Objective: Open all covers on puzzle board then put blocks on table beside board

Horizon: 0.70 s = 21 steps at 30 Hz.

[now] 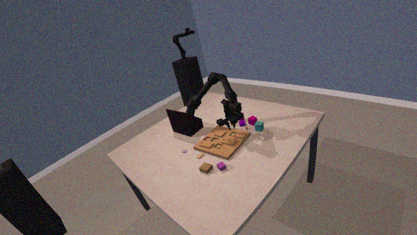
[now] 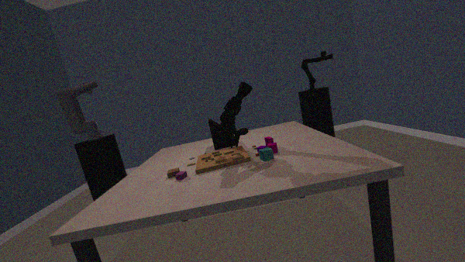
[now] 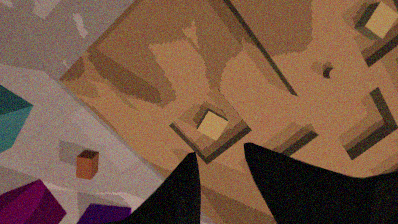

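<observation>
The wooden puzzle board (image 1: 224,153) (image 2: 209,167) (image 3: 145,134) lies flat on the table, with raised tan covers and recesses. A small pale yellow block (image 3: 212,125) sits in a square well near the board's edge, uncovered. Another pale yellow block (image 3: 381,20) shows in a well at the wrist view's top right. My gripper (image 1: 231,128) (image 3: 220,154) is partly open and empty, pointing down over the board's far edge, beside the nearer well. A small orange-brown block (image 3: 87,165) (image 1: 246,128) is on the table beside the board. How far each cover is open is hard to tell.
Beside the board are a teal cube (image 1: 259,126) (image 2: 266,154) (image 3: 12,120), magenta cube (image 1: 252,120) and violet cube (image 1: 242,123). In front are a brown block (image 1: 206,167), purple cube (image 1: 221,166) and small yellow piece (image 1: 200,156). A grey piece (image 1: 184,151) lies leftward.
</observation>
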Each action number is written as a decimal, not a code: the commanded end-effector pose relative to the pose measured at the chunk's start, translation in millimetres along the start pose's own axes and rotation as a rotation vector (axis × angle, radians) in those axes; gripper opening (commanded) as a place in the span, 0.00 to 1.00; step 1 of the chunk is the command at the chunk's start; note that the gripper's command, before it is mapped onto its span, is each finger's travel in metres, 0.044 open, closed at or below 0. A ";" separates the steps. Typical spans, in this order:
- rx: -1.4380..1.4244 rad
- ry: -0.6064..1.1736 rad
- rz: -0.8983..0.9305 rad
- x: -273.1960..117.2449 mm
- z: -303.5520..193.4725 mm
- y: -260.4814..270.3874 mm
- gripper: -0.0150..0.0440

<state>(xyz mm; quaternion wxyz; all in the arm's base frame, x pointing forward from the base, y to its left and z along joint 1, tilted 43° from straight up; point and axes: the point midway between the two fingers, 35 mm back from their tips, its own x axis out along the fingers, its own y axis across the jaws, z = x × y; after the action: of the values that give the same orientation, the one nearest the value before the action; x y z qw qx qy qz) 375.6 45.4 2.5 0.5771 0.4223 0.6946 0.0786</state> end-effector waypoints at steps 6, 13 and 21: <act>-0.138 -0.002 0.000 2.9 0.4 -0.2 0.50; -0.247 -0.002 0.000 5.3 0.3 -0.2 0.50; -0.372 -0.002 0.000 8.1 0.1 -0.2 0.50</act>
<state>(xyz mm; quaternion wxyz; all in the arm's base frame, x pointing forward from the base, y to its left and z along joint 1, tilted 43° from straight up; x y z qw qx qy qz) 375.5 50.2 -2.9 0.6385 0.3222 0.6726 0.1903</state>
